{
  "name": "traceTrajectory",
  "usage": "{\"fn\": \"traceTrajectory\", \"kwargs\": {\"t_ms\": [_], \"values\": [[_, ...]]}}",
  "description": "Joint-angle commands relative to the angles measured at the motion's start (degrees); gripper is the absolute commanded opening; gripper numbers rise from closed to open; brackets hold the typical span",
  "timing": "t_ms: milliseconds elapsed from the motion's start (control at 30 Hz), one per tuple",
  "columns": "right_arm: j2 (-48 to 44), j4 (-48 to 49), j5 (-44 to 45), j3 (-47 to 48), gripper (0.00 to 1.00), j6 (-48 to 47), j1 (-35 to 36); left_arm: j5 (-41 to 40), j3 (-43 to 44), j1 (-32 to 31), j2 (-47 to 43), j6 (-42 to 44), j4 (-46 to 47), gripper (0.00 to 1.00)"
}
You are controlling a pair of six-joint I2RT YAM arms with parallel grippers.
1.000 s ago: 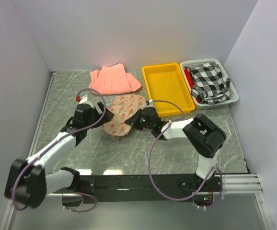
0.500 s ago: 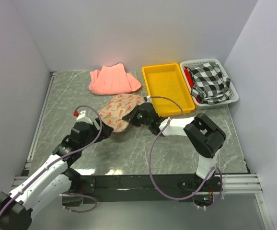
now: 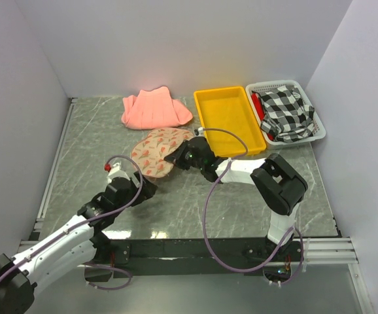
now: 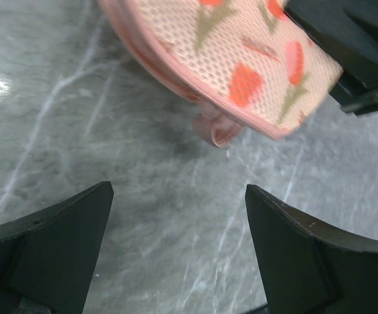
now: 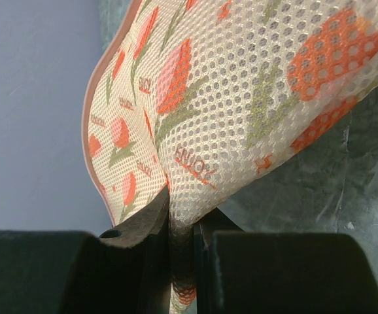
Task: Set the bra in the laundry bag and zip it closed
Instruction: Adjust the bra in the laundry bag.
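The laundry bag [image 3: 155,150], beige mesh with red-orange tulip prints and pink edging, lies mid-table. My right gripper [image 3: 178,157] is shut on its right edge and lifts that edge a little. In the right wrist view the mesh of the laundry bag [image 5: 241,85] is pinched between the jaws of the right gripper [image 5: 184,226]. My left gripper [image 3: 146,190] stands open just short of the bag's near end. In the left wrist view, bare table shows between the fingers of the left gripper [image 4: 179,190], with the bag [image 4: 241,59] and a pink tab [image 4: 216,131] beyond. The bra is hidden in every view.
A salmon-pink folded cloth [image 3: 155,109] lies at the back. To its right are a yellow tray [image 3: 206,124] and a white basket [image 3: 318,134] holding a black-and-white checked cloth [image 3: 286,112]. Walls close in the left, back and right sides.
My left arm has drawn back from the bag toward the near edge, its gripper still open. The right gripper has shifted the bag slightly to the far left.
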Motion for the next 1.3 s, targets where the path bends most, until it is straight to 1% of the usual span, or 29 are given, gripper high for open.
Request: {"fn": "traceTrajectory", "kwargs": {"t_ms": [0, 133, 233, 367, 433, 533, 833, 1033, 1200, 1267], "values": [[-3.25, 3.01, 0.14, 0.75, 0.00, 0.13, -0.29, -9.61, 0.74, -0.97, 0.60, -2.87, 0.96, 0.90], [-4.13, 3.55, -0.21, 0.13, 0.00, 0.31, -0.55, -15.50, 0.65, -1.15, 3.22, -5.51, 2.45, 0.91], [-4.84, 4.25, -0.57, -0.48, 0.00, 0.66, -0.46, -15.16, -0.66, -1.24, 4.20, -4.90, 7.27, 0.91], [-5.71, 4.34, -0.74, -0.66, 0.00, 0.49, -0.46, -17.09, 0.30, -1.76, 7.54, -6.30, 8.17, 0.91], [-5.89, 4.60, -0.74, -0.83, 0.00, 0.57, -0.55, -17.71, -0.31, -1.94, 7.19, -5.96, 9.57, 0.91], [-5.81, 4.60, -0.74, -1.01, 0.00, 0.75, -0.55, -19.29, 0.04, -2.03, 5.44, -5.51, 9.05, 0.91], [-5.01, 5.04, -1.44, -1.89, 0.00, 1.10, -0.46, -19.29, 0.74, -2.03, 3.06, -3.14, 10.28, 0.92], [-5.10, 5.56, -1.80, -2.59, 0.00, 1.28, -0.46, -19.29, 0.92, -2.03, 4.64, -2.78, 12.04, 0.92], [-5.01, 5.47, -2.76, -2.41, 0.00, 1.45, -0.29, -18.50, -0.49, -2.03, 4.38, -2.00, 16.33, 0.93], [-4.93, 5.92, -3.03, -2.77, 0.00, 1.80, -0.11, -19.03, 0.12, -2.03, 5.60, -1.47, 16.52, 0.93]]}}
